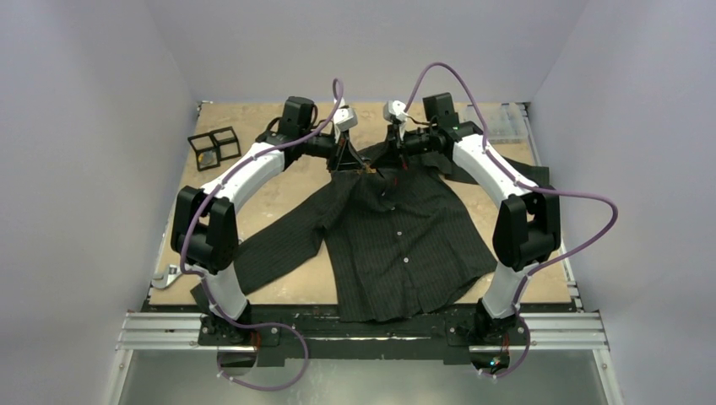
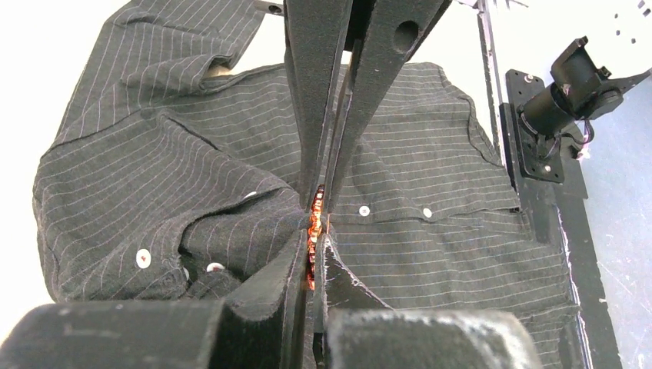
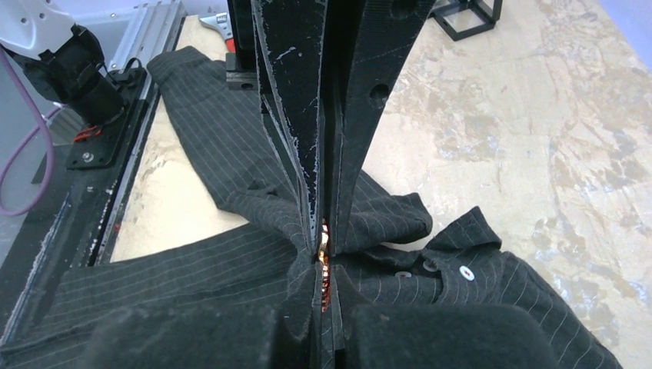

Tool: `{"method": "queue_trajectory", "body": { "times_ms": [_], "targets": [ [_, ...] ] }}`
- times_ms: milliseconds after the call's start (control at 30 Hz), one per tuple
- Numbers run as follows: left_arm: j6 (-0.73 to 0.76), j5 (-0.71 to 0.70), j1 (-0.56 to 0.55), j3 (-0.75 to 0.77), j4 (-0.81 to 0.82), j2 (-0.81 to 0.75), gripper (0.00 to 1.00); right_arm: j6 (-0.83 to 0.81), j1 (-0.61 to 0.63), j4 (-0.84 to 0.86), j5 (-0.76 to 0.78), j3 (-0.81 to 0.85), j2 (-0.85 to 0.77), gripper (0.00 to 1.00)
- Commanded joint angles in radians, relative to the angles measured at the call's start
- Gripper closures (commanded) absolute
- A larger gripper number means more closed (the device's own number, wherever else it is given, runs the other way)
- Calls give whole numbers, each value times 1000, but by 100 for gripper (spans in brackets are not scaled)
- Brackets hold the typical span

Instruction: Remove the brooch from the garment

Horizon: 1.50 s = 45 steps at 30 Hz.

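Garment [image 1: 397, 245]: black pinstripe shirt, flat on table [image 1: 279, 190], front up, collar at far end, hem at near edge by the arm bases.
Sleeves: one spread out twd the L arm's side; the other runs off behind the R arm, mostly hidden.
Buttons: small white row down the front, done up in the lower part; shirt front parted near collar.
Brooch [image 2: 312, 234]: small orange-copper glint held up btw the two grippers, seen only as a thin strip in the slit btw fingers in both wrist views. Shape can't be made out.
L gripper [image 1: 350, 164]: raised above the collar area. L wrist view shows jaws pressed nearly together w/ the brooch in the gap; cloth bunched up against one finger [image 2: 307, 115].
R gripper [image 1: 395, 164]: just beside the L one, also above the collar. R wrist view shows jaws closed tight, the brooch in the seam btw them, shirt puckered in twd the pinch.
Metal vs cloth: can't tell how much of each grip is on the pin itself and how much on fabric.
Wire frame [image 1: 213, 149]: black open cube frames, far L of table, well apart from shirt.
Clear box [image 1: 505, 121]: far R corner, near the hidden sleeve.
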Motion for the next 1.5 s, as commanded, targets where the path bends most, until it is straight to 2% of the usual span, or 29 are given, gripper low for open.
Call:
{"method": "queue_trajectory", "body": {
  "times_ms": [0, 133, 300, 400, 500, 700, 867, 1467],
  "targets": [
    [34, 26, -6, 41, 9, -41, 100, -38, 5, -17, -11, 40, -36, 100],
    [34, 21, -6, 40, 8, -45, 100, -44, 5, -30, 13, 43, -31, 100],
    [55, -5, -6, 32, 4, -52, 71, 16, 5, 2, 5, 54, -19, 100],
    [60, -32, -7, 13, 27, -61, 61, 79, 4, 51, -7, 45, -17, 100],
    [65, -56, -8, 6, 40, -62, 57, 97, 5, 49, -7, 43, -11, 100],
    [137, -129, -40, -12, 35, -76, 56, 202, 2, 30, -13, 74, 25, 100],
    [135, -132, -49, -16, 23, -74, 57, 325, -6, 94, -16, 65, 39, 100],
    [135, -196, -58, -13, 23, -52, 64, 396, -27, 137, -24, 51, 37, 100]
  ]
}}
